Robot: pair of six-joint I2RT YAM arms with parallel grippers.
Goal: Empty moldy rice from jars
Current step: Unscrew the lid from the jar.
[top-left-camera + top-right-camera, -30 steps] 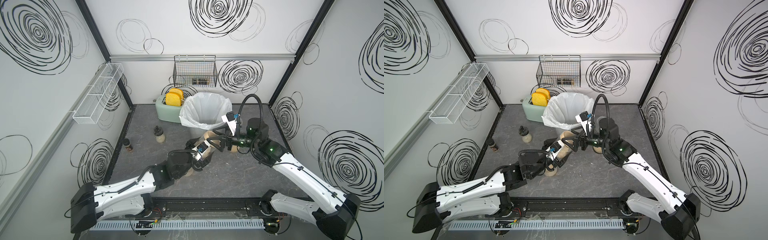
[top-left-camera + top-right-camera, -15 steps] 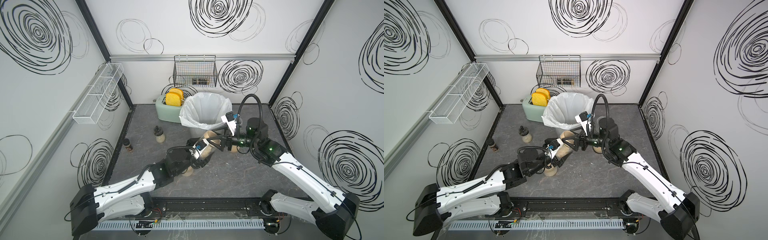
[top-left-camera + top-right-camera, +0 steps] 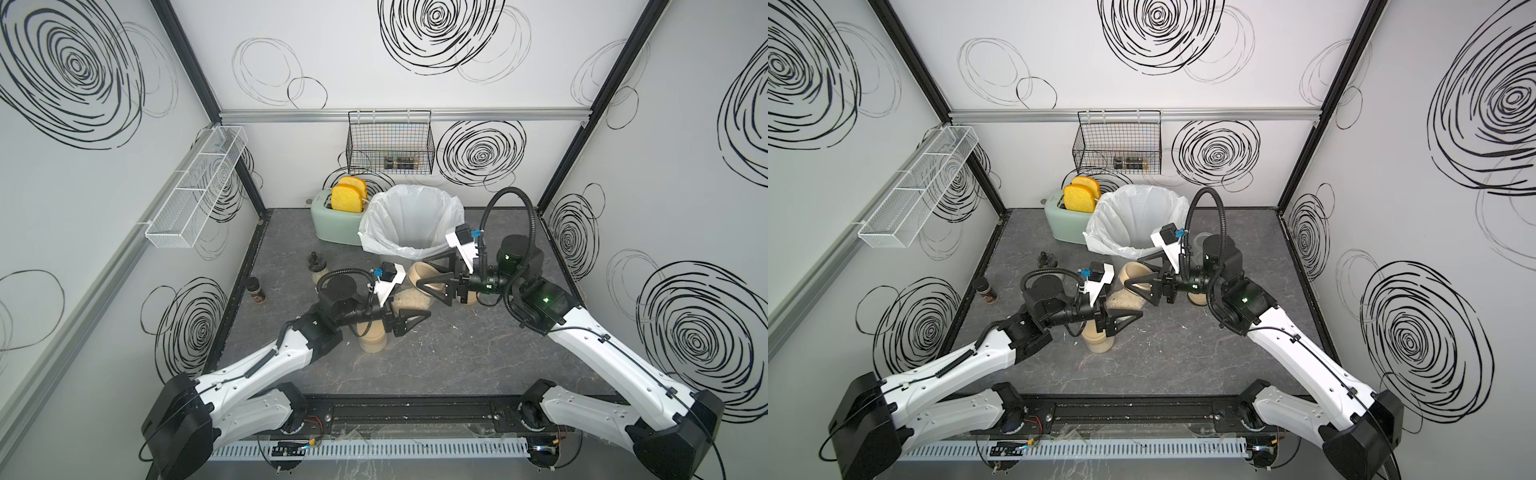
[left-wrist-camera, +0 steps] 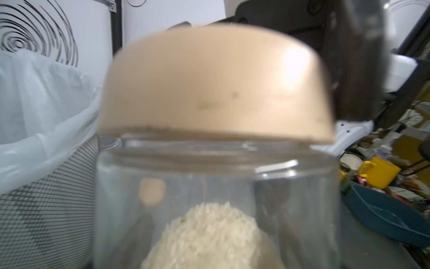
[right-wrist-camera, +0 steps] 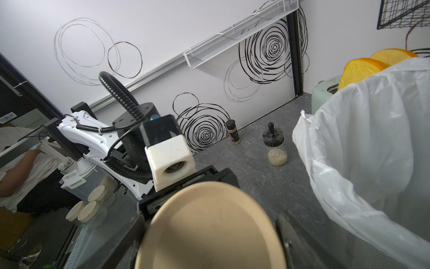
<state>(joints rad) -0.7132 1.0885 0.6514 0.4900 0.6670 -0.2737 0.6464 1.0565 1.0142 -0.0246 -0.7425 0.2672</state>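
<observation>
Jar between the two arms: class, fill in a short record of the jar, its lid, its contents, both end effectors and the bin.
jar: clear, held about upright, lid end up
lid: tan, on the jar's mouth
rice: pale heap inside the jar, not yet emptied
left end effector: shut on jar
right end effector: shut on lid
bin: white-lined, upright, behind the jar
</observation>
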